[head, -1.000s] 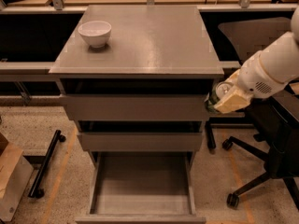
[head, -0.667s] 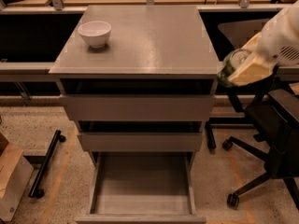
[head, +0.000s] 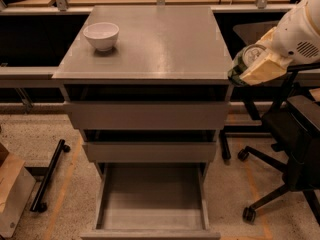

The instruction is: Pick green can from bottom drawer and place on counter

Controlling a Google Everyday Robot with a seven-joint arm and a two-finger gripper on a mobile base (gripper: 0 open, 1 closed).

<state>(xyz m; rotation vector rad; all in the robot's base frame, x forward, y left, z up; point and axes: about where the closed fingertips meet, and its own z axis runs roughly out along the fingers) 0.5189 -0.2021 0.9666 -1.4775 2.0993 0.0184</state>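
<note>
Found the counter (head: pixel 150 49) without the can (head: pixel 244 60) on it yet, and the drawer (head: pixel 150 204) pulled out with nothing in it. Judged the pick done, the placing left. Saw the gripper (head: pixel 251 66) just off the counter's right edge, well above it, clamped on the tilted can. Noted a chair (head: pixel 295 154) below the arm and a bowl (head: pixel 101 35) at back left, well apart; judged neither in the way.

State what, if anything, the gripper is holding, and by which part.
The gripper holds the green can by its side, just right of the counter edge.
</note>
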